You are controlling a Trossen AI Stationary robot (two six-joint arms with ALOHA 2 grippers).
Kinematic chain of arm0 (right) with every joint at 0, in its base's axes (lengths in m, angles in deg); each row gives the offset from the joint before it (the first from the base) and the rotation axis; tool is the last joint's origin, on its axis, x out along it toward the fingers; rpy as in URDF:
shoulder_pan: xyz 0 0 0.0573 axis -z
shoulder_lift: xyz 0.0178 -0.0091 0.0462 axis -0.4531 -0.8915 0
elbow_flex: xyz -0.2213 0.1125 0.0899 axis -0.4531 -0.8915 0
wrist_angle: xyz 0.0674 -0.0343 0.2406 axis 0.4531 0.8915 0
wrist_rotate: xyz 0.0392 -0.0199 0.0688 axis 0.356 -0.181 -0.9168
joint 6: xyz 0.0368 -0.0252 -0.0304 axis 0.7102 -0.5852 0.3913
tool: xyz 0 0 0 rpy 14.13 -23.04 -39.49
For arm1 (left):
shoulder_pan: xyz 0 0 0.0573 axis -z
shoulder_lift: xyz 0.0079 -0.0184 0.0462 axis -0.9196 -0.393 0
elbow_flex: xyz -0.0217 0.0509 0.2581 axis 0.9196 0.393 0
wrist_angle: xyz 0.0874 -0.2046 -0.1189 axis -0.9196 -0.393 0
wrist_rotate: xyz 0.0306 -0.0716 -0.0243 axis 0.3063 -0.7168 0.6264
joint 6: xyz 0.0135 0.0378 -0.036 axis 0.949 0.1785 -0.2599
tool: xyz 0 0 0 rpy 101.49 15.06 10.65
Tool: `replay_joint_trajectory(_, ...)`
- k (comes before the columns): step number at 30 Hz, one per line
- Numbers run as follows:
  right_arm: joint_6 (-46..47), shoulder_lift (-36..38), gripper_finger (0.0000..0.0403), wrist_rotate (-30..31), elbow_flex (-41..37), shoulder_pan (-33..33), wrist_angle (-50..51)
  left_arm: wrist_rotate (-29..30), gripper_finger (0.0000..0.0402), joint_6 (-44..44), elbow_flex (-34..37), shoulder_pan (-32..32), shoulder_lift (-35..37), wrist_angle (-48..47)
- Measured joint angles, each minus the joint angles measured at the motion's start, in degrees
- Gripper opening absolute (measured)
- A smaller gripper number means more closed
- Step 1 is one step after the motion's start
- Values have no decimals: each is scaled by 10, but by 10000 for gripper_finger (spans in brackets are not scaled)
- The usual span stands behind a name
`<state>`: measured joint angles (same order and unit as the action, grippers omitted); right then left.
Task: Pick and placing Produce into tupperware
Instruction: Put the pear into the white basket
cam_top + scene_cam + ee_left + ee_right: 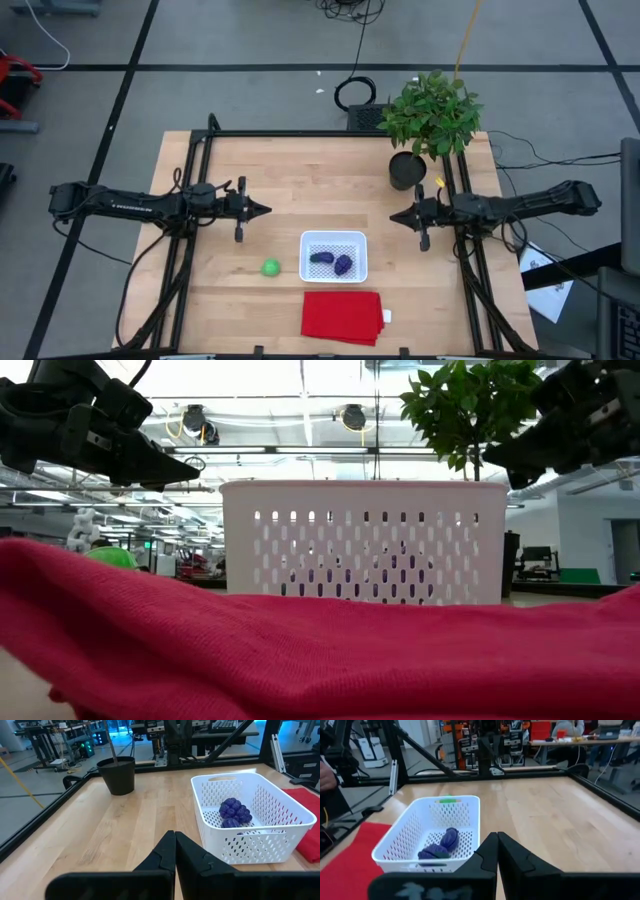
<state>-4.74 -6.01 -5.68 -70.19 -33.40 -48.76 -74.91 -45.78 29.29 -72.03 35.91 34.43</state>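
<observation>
The white tupperware stands on the wooden table, with two dark purple produce pieces lying on its mesh bottom. A bright green ball rests on the table to the container's left. My left gripper hovers shut above the table's left half, pointing right, across the bare wood behind the container. My right gripper hovers shut at the right, above the table. Both are empty.
A red cloth lies flat near the front edge, just before the container. A potted leafy plant in a black pot stands at the back right, close behind my right arm. Bare wood lies between the grippers.
</observation>
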Motion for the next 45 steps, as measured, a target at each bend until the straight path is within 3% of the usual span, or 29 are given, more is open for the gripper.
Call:
replay_joint_trajectory(7,-19,0,0,-1,-45,0,-83,0,3,11,0,0,0,0)
replay_joint_trajectory(15,-12,0,0,-1,-53,0,-85,-4,3,12,0,0,0,-1)
replay_joint_trajectory(18,-10,0,0,-1,-53,0,-85,-37,3,11,0,2,0,-1)
replay_joint_trajectory(23,-4,0,0,-1,-54,0,-85,-31,3,36,-21,51,0,-10)
replay_joint_trajectory(27,4,0,0,-1,-54,0,-80,11,3,29,-80,105,0,-126)
replay_joint_trajectory(31,9,0,0,-1,-54,0,-73,107,3,-33,-164,159,0,-310)
replay_joint_trajectory(34,9,0,0,-1,-55,0,-72,144,3,-81,-206,199,0,-391)
replay_joint_trajectory(45,9,0,0,-1,-55,0,-72,182,3,-204,-257,306,-5,-450)
